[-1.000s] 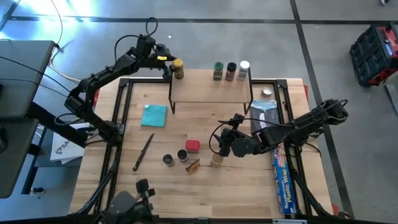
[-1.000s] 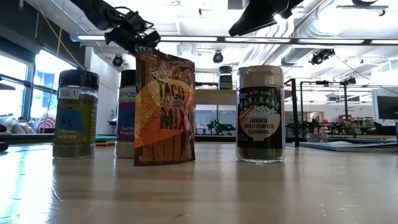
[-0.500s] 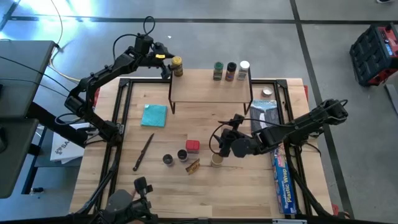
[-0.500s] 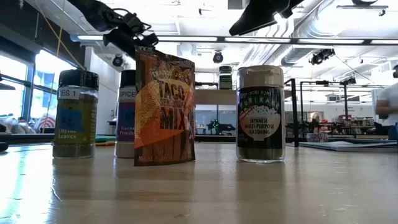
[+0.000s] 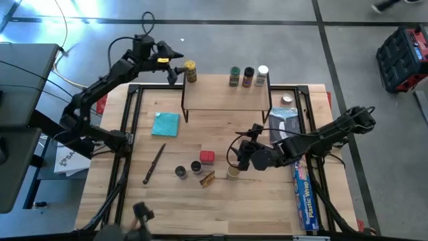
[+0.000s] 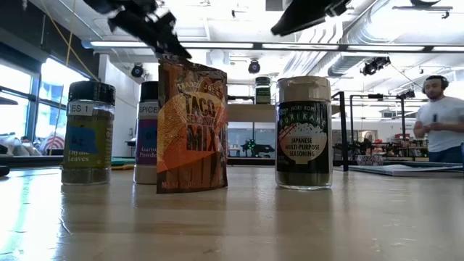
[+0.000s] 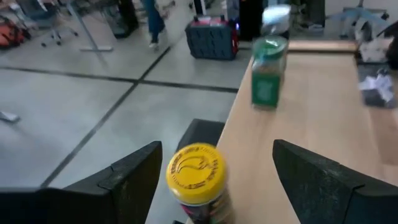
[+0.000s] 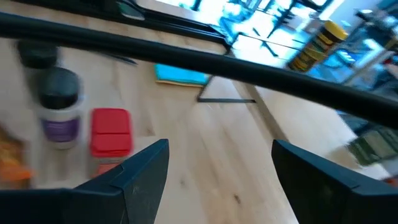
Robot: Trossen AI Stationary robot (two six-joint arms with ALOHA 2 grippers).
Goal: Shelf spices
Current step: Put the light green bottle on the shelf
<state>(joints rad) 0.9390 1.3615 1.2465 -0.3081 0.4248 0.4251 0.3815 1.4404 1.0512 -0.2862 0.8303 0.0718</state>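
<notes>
The shelf (image 5: 227,98) stands at the table's far side. The yellow-lid jar (image 5: 190,71) stands upright on its far left corner, and green-, dark- and white-lid jars (image 5: 248,75) stand on its far right edge. My left gripper (image 5: 175,68) is open, just left of the yellow-lid jar (image 7: 196,177), its fingers clear of it. My right gripper (image 5: 238,157) is open above the table, next to the tan-lid jar (image 5: 233,172). The red box (image 5: 206,156), two dark-lid jars (image 5: 196,166) and the brown-orange packet (image 5: 207,179) rest on the tabletop.
A teal cloth (image 5: 166,124) and a black knife-like tool (image 5: 154,163) lie on the table's left half. A grey-blue Yellowstone print and the long blue wrap box (image 5: 302,189) lie on the right side. A person (image 6: 438,109) stands in the room beyond.
My left gripper has drawn back from the yellow-lid jar toward the table's left and far edge. The jar has stayed standing on the shelf's far left corner.
</notes>
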